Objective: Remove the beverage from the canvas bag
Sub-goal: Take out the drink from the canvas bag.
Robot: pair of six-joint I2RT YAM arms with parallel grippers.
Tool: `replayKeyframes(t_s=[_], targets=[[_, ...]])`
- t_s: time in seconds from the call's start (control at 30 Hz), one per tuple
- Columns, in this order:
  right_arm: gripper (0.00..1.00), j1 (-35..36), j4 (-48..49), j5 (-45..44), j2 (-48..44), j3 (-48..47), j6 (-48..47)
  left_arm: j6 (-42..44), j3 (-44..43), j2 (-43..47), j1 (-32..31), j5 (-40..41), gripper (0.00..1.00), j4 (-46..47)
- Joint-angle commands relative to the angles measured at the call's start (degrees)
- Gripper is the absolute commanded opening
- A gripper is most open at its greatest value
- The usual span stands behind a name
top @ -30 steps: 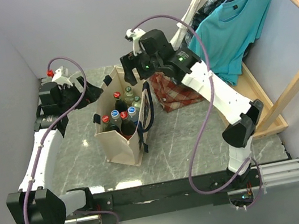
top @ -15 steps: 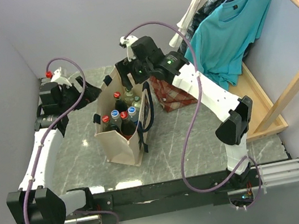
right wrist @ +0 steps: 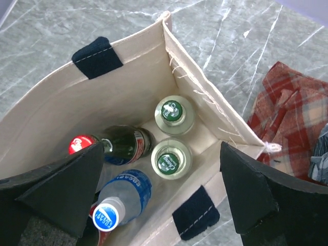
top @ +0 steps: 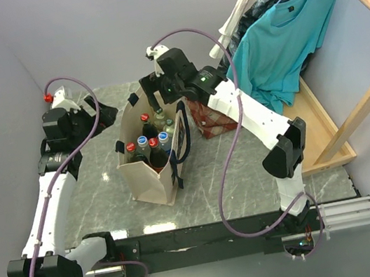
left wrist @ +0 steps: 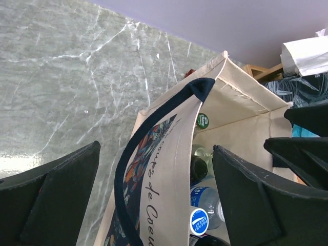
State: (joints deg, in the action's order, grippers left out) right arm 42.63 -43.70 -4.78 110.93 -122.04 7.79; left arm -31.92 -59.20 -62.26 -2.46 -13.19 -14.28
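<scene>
Right gripper: jaws wide apart, empty, directly above the open canvas bag. Below, between its fingers, two green-capped bottles stand upright. Near one finger are a red-capped dark bottle and a blue-capped clear bottle. Cap lettering too small to read.

Left gripper: jaws apart, empty. Bag's printed wall lies between its fingers; script reads "de Coeu…".

Bright, even light, soft shadows, sharp focus; mild glare on table
</scene>
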Motion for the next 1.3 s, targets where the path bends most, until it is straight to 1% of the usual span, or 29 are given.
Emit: replayKeyframes(t_s=[0.0,0.17,0.27,0.37,0.43,0.6,0.83,1.1,1.27], targets=[[1.00,0.6,-0.1,-0.1,2.1,-3.6,-0.9,2.4,-1.4,1.3,0.0,0.4,0.96,0.6],[1.00,0.5,-2.4,-0.9,5.6,-7.2,-1.2,2.8,-1.0,1.1,0.0,0.4,0.96,0.8],[0.97,0.6,-3.1,-2.1,7.4,-8.0,-1.1,3.0,-0.8,0.5,0.0,0.1,0.96,1.3],[0.95,0.5,-2.6,-3.8,8.0,-7.8,-0.8,3.4,-1.4,-0.3,0.0,0.3,0.96,1.1],[0.92,0.5,-2.1,-5.1,8.5,-7.6,-0.4,3.5,-1.4,-0.7,0.0,0.3,0.96,0.8],[0.89,0.5,-1.4,-5.9,9.5,-6.8,0.0,4.0,-1.4,-1.0,0.0,0.4,0.96,0.7],[0.85,0.5,0.3,-5.5,8.2,-4.8,0.2,4.8,-1.5,-0.5,0.0,0.4,0.96,0.7],[0.85,0.5,0.8,-5.2,6.8,-3.7,-0.1,4.1,-2.3,-0.9,0.0,0.4,0.96,0.7],[0.86,0.5,1.9,-4.1,6.3,-2.4,-0.2,3.1,-2.9,-1.5,0.0,2.0,0.96,0.3]])
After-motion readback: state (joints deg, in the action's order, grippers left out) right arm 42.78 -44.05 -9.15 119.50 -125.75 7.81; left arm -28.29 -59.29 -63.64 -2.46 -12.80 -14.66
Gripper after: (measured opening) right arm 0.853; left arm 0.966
